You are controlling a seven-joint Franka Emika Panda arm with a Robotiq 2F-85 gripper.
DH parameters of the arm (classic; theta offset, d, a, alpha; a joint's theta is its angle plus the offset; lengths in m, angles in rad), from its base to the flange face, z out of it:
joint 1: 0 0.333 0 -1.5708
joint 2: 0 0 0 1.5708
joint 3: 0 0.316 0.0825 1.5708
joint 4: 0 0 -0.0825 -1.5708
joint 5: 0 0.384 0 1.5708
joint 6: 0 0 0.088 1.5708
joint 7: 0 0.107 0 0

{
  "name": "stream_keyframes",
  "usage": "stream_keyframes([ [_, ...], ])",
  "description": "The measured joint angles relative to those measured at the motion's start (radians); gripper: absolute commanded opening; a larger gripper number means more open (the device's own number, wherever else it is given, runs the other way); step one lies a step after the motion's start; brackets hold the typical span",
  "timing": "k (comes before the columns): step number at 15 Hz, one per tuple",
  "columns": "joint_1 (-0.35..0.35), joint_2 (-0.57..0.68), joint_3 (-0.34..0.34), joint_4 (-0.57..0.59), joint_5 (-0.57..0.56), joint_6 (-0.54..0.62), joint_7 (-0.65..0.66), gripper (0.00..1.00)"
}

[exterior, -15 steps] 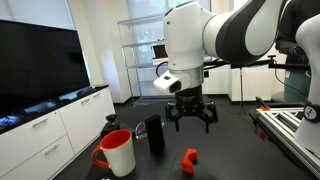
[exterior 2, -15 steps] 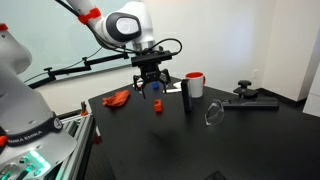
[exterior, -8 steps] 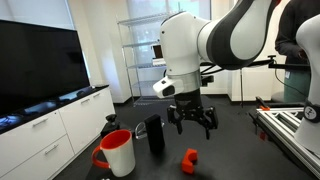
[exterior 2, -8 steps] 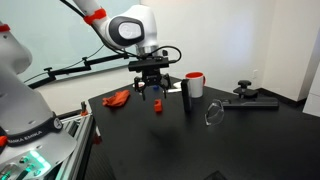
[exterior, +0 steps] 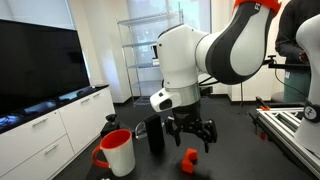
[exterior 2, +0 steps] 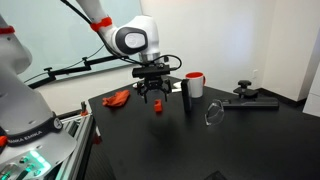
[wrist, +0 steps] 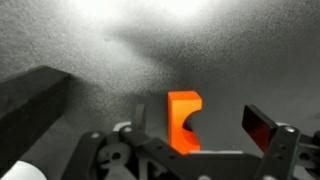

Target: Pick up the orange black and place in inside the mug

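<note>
The orange block (exterior: 189,158) stands on the black table, also seen in an exterior view (exterior 2: 157,107) and in the wrist view (wrist: 182,119), where it has a curved notch on its right side. My gripper (exterior: 191,137) hangs open just above it, fingers apart; it also shows in an exterior view (exterior 2: 156,93). In the wrist view the block sits between the fingers (wrist: 200,125), nearer the left one. The red and white mug (exterior: 116,152) stands left of the block, and shows in an exterior view (exterior 2: 193,84) at the table's far side.
A black box (exterior: 154,135) stands between mug and gripper, also in an exterior view (exterior 2: 187,97). An orange-red cloth-like object (exterior 2: 118,98), a pair of clear safety glasses and a black tool (exterior 2: 248,96) lie on the table.
The gripper has come down toward the orange block and shifted slightly over it. The block and mug have not moved.
</note>
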Motion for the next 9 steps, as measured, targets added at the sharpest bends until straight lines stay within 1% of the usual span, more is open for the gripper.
stream_keyframes([
  [9, 0.0, 0.041, 0.013, 0.025, 0.0, 0.025, 0.001, 1.0],
])
